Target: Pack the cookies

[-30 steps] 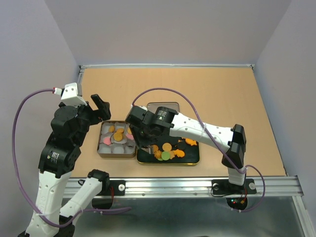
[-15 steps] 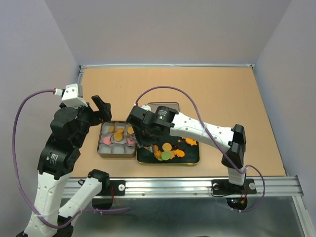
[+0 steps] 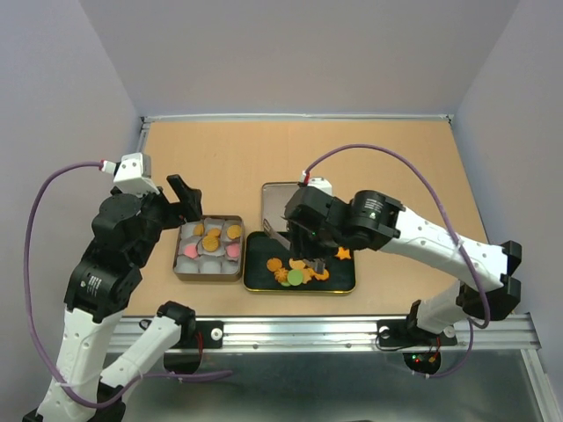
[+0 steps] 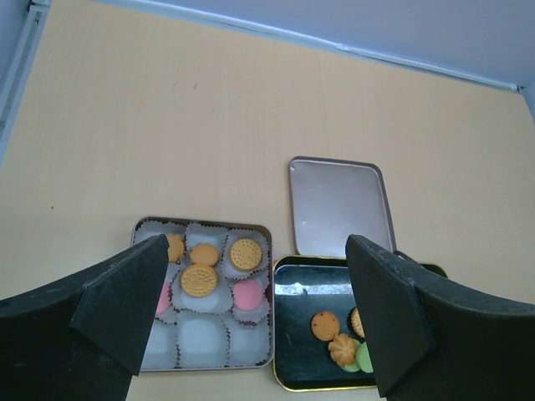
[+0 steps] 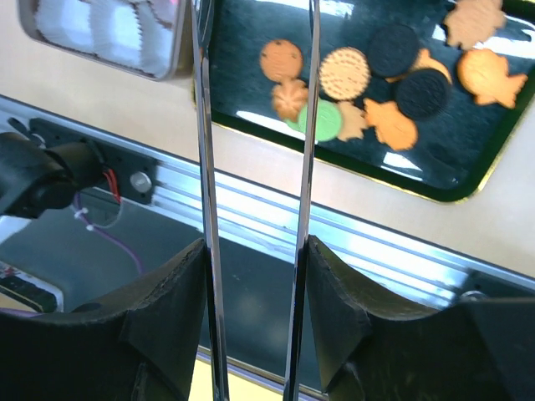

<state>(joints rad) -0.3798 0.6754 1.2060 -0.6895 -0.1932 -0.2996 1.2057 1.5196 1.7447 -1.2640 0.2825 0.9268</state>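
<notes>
Where lilac walls enclose the tan desk (image 3: 396,167), the top view has cookies (image 3: 295,272) lower centre, in a black tray (image 3: 347,286) and a tin (image 3: 180,274). The left wrist view shows the left hand (image 4: 255,251) spread wide. The right wrist view shows the right hand (image 5: 255,17) narrowly parted, plus black cookies (image 5: 393,50) hidden from the left's.

Tan tabletop (image 3: 396,176) enclosed by pale lilac walls (image 3: 299,53)

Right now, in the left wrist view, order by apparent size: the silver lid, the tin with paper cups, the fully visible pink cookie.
1. Tin with paper cups, though nearer the camera.
2. Silver lid.
3. Fully visible pink cookie.
</notes>
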